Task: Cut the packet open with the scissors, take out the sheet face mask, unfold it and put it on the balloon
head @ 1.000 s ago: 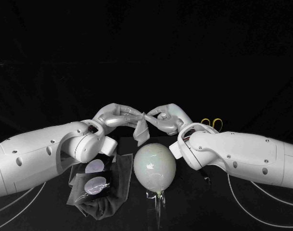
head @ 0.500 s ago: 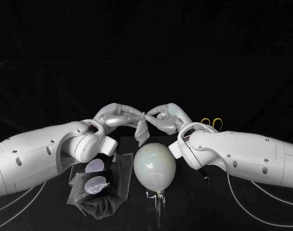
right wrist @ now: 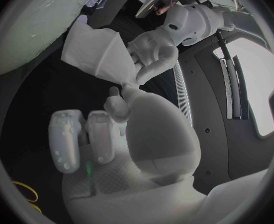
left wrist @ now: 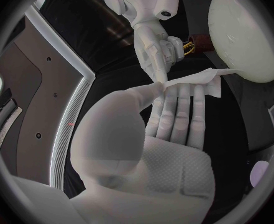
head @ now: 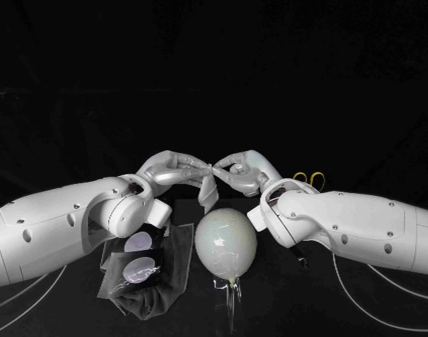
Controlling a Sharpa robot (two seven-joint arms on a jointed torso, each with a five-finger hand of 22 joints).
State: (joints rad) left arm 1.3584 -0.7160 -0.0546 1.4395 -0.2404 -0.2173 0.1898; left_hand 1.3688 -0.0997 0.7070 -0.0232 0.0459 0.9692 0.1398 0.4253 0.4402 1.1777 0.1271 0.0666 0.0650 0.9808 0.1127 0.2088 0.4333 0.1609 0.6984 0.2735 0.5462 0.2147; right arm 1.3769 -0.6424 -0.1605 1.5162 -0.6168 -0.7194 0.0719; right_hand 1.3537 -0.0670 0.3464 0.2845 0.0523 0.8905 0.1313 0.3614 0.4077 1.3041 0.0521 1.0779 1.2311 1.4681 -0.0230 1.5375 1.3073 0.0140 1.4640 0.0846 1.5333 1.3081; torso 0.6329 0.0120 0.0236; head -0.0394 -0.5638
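Left hand [head: 173,169] and right hand [head: 242,170] each pinch the sheet face mask [head: 209,191], which hangs between them, apparently partly folded, just beyond the balloon [head: 225,242].

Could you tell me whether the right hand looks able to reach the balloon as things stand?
Probably yes: the balloon lies uncovered, close by the right hand. But that hand and the left hand both pinch the sheet mask, so it is not free.
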